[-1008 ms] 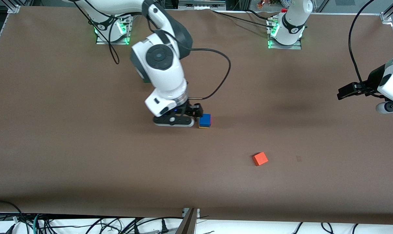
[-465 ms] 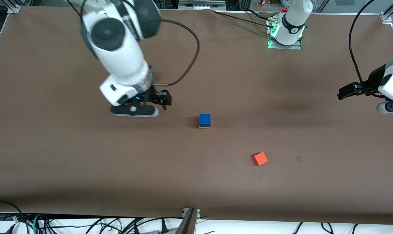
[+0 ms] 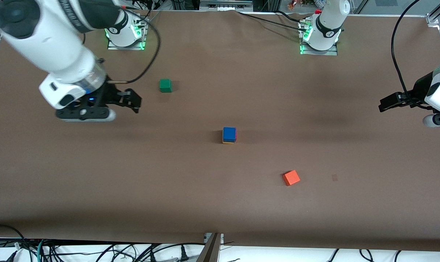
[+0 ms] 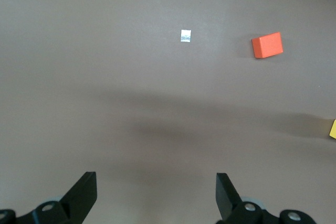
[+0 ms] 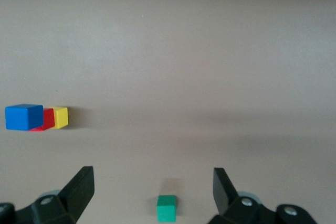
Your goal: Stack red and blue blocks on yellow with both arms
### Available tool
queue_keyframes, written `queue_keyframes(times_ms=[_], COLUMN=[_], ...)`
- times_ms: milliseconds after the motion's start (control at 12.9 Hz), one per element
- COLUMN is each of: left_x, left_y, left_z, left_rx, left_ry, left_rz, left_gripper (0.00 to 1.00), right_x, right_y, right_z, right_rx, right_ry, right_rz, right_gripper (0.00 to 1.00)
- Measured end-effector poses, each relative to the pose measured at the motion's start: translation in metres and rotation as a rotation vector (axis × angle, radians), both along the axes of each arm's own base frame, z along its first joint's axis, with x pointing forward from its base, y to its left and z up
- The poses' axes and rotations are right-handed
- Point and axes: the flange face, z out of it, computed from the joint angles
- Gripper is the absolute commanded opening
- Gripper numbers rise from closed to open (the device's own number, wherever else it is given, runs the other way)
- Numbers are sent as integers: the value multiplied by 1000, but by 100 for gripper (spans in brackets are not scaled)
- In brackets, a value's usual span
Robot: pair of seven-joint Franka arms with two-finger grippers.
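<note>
In the middle of the table a three-cube stack stands by itself. The blue block is on top, the red block shows as a sliver under it, and yellow is at the bottom. The right wrist view shows blue, red and yellow together. My right gripper hangs open and empty over bare table toward the right arm's end. My left gripper waits open and empty over the left arm's end, where an edge of yellow shows.
A green cube lies close to the right gripper, farther from the front camera than the stack. An orange cube lies nearer to the front camera, with a small pale patch beside it.
My right arm has drawn away from the stack toward its own end of the table, uncovering the green cube. The stack and the left arm have not moved.
</note>
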Motion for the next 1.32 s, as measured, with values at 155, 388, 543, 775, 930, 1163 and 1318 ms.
queue_keyframes(times_ms=[155, 388, 543, 775, 930, 1163, 1318], left_x=[0, 0, 0, 0, 0, 0, 0], left_y=[0, 0, 0, 0, 0, 1, 1], left_z=[0, 0, 0, 0, 0, 0, 0], left_rx=[0, 0, 0, 0, 0, 0, 0], left_ry=[0, 0, 0, 0, 0, -1, -1], left_rz=[0, 1, 1, 1, 1, 1, 1], left_gripper=[100, 100, 100, 100, 100, 100, 100], right_x=[2, -9, -17, -19, -17, -14, -18], right_y=[-20, -39, -52, -63, -74, -96, -104], right_z=[-15, -34, -36, -40, -49, -77, -95], right_rx=[2, 11, 9, -3, -7, -8, -8], right_ry=[30, 41, 36, 35, 40, 33, 40], right_rz=[3, 17, 36, 44, 46, 64, 72], right_gripper=[100, 100, 100, 100, 100, 100, 100])
